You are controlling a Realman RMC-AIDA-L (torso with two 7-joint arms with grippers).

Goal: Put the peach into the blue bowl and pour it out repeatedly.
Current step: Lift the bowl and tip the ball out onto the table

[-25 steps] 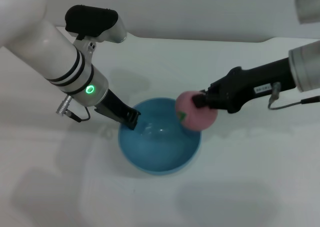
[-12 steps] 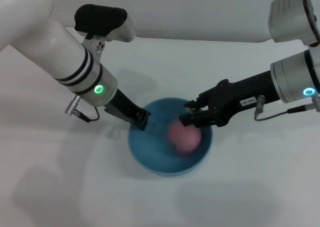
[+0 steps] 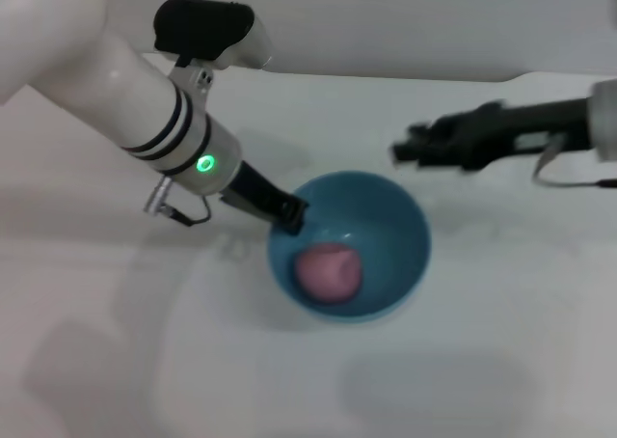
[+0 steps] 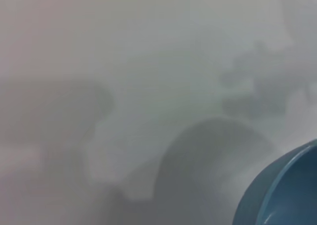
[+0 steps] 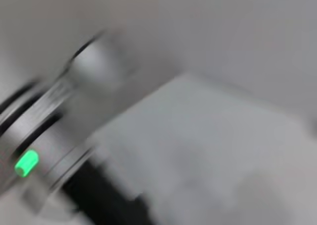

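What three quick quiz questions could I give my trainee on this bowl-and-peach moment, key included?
1. True or false: the peach lies inside the blue bowl.
2. Which gripper is at the bowl's rim? A) left gripper B) right gripper
3. Fill in: the right gripper holds ____.

Key: 1. true. 2. A; the right one is off the bowl, above the white table. 3. nothing; it is clear of the peach, and its fingers are opening.

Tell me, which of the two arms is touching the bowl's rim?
The robot's left arm: its left gripper is on the rim of the round glossy light-blue plastic bowl. The right gripper hangs apart, behind the bowl.
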